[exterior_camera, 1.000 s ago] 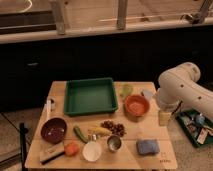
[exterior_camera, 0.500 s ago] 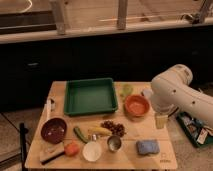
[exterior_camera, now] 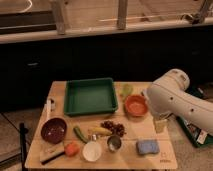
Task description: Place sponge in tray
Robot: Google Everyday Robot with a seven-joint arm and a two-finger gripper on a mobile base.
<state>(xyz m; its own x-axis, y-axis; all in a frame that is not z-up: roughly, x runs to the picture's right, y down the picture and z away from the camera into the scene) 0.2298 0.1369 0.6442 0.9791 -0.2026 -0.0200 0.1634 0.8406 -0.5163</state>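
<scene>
The blue-purple sponge (exterior_camera: 148, 146) lies flat near the front right corner of the wooden table. The green tray (exterior_camera: 90, 96) sits at the back middle of the table with nothing in it. My arm's big white body (exterior_camera: 170, 100) hangs over the table's right edge, beside the orange bowl. My gripper (exterior_camera: 160, 125) shows only as a pale piece below the arm. It is above and to the right of the sponge, apart from it.
An orange bowl (exterior_camera: 135, 105) stands right of the tray. A maroon bowl (exterior_camera: 53, 130), banana (exterior_camera: 100, 131), grapes (exterior_camera: 114, 127), steel cup (exterior_camera: 114, 143), white cup (exterior_camera: 92, 150) and tan block (exterior_camera: 51, 154) fill the front. A green bin (exterior_camera: 197, 134) stands at the right.
My arm has moved a little left over the table's right edge and looks nearer. The sponge and the other things have not moved.
</scene>
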